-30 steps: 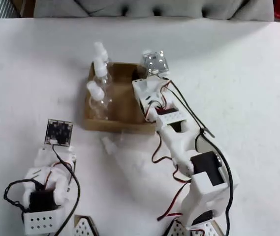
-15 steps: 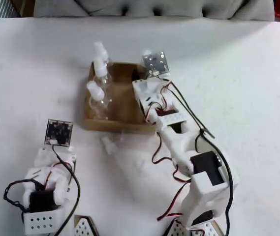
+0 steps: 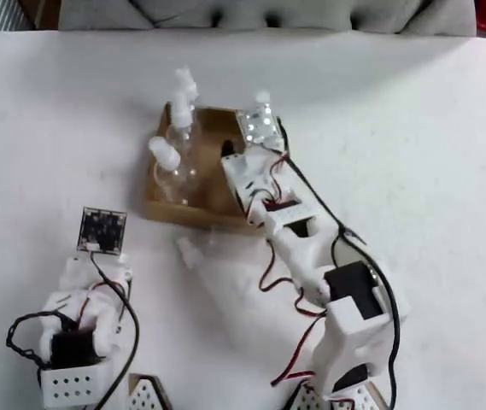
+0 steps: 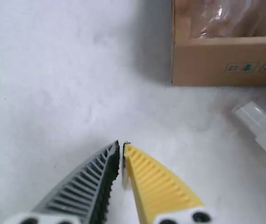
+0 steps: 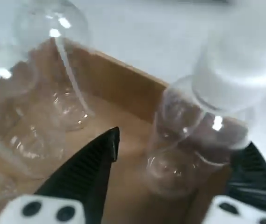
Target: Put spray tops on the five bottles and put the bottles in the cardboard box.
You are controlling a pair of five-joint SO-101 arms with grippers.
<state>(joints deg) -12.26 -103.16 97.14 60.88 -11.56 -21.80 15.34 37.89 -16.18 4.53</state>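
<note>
Bottles in the cardboard box (image 3: 211, 190), how many?
Three with spray tops stand along its left side, one bottle (image 3: 180, 111) by the back corner, a second bottle (image 3: 168, 171) just in front of it and a third nearer the front. A fourth bottle (image 5: 203, 123) stands upright at the opposite wall.
And the right gripper (image 5: 182, 144)?
It hangs over the box with fingers spread wide, the fourth bottle between them, close against one finger and clear of the other.
Any outside?
A capped bottle (image 3: 217, 266) lies on its side on the white table (image 3: 413, 128), just in front of the box.
The left gripper (image 4: 122, 150)?
Low over the table, near the box's corner, fingertips pressed together on nothing.
</note>
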